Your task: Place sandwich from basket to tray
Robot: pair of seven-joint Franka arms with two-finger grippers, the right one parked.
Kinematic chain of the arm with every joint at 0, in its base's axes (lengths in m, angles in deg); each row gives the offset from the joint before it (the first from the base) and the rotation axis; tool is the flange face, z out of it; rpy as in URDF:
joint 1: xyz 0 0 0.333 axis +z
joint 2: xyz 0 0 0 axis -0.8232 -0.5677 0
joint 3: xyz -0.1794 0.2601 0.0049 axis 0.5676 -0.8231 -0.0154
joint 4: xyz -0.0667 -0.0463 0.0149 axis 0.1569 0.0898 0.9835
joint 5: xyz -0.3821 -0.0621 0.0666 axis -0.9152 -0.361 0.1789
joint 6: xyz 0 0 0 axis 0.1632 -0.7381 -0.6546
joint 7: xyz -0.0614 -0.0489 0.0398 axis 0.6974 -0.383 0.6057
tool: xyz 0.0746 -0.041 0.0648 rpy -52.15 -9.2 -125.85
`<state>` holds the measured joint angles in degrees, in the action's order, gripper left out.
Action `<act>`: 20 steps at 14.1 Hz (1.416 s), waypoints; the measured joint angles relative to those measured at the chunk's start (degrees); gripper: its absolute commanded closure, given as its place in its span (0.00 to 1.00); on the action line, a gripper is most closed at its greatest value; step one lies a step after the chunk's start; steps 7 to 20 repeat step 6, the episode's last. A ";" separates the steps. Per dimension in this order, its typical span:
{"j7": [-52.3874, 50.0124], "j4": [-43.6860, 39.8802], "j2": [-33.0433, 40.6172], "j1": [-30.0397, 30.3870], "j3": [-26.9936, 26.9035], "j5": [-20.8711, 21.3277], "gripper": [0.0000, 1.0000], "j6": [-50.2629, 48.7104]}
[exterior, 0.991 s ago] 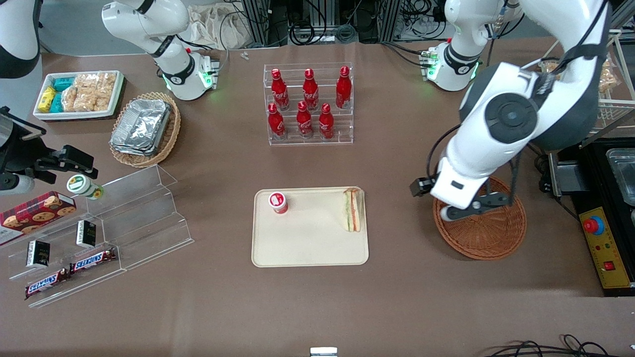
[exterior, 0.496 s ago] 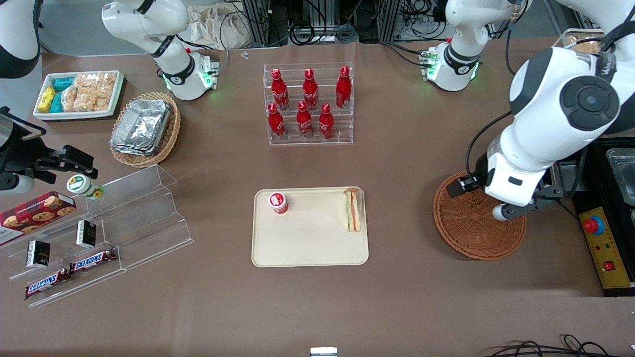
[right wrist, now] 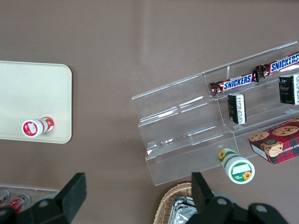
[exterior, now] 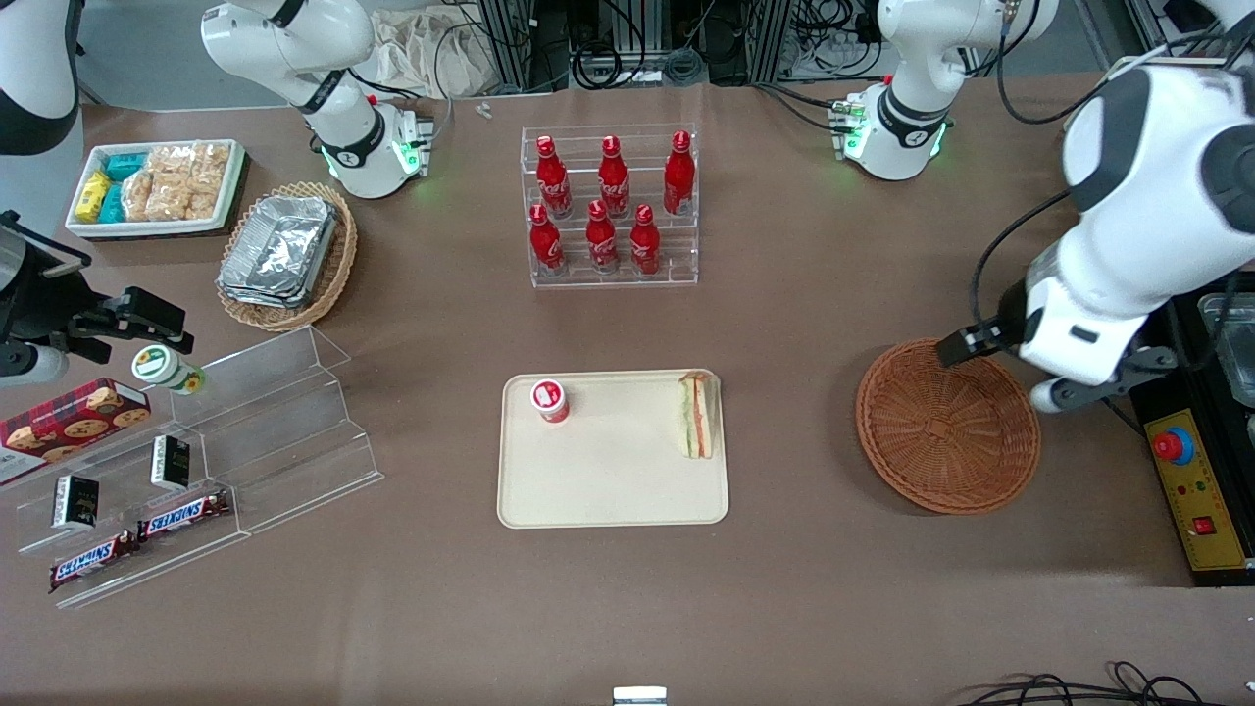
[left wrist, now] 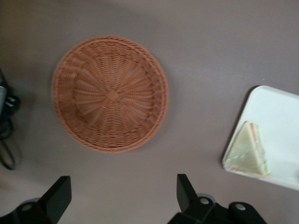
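The sandwich [exterior: 697, 417] [left wrist: 247, 149], a wrapped triangular wedge, lies on the beige tray [exterior: 608, 480] [left wrist: 280, 112] at the rim toward the working arm's end. The round reddish-brown basket [exterior: 948, 427] [left wrist: 110, 93] stands empty beside the tray. My left gripper [exterior: 1064, 390] [left wrist: 120, 184] hangs above the table near the basket. It is open with nothing between its fingers.
A small red-capped bottle [exterior: 550, 400] stands on the tray's corner. A rack of red cola bottles [exterior: 610, 206] is farther from the camera. A control box with a red stop button [exterior: 1174, 446] sits beside the gripper. Acrylic shelves [exterior: 245, 431] and a tan basket of foil pans [exterior: 284, 253] lie toward the parked arm's end.
My left arm has swung off the basket toward the working arm's end of the table, uncovering the empty basket. The sandwich has stayed on the tray.
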<state>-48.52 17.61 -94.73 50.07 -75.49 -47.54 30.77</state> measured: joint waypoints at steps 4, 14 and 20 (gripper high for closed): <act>13.52 4.17 4.61 3.04 -2.04 -0.36 0.00 -2.52; 18.68 3.68 4.61 3.82 -2.66 -0.35 0.00 -4.74; 18.68 3.68 4.61 3.82 -2.66 -0.35 0.00 -4.74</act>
